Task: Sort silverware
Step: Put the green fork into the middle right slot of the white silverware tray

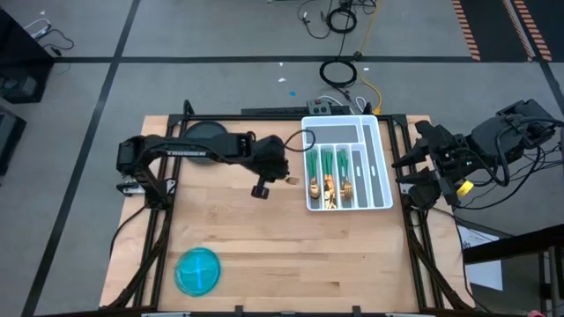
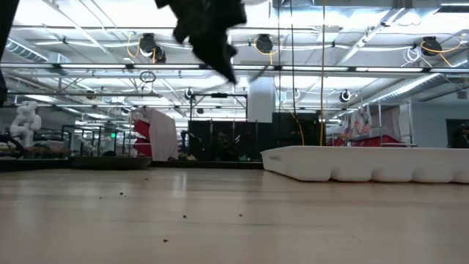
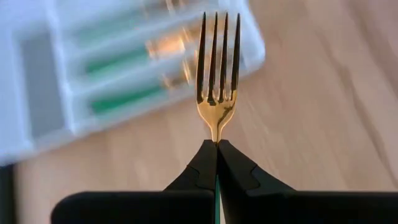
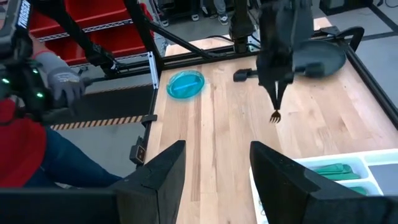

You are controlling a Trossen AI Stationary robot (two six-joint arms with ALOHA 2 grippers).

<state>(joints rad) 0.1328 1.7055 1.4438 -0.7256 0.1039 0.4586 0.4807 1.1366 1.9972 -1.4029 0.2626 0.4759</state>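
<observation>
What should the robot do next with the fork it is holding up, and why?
Probably carry it sideways over the white tray. The left gripper is shut on the fork, held in the air just beside the tray, tines pointing away from the fingers. Other silverware already lies in the middle slots, so the fork likely belongs there too. The right gripper waits open at the table's edge.
</observation>
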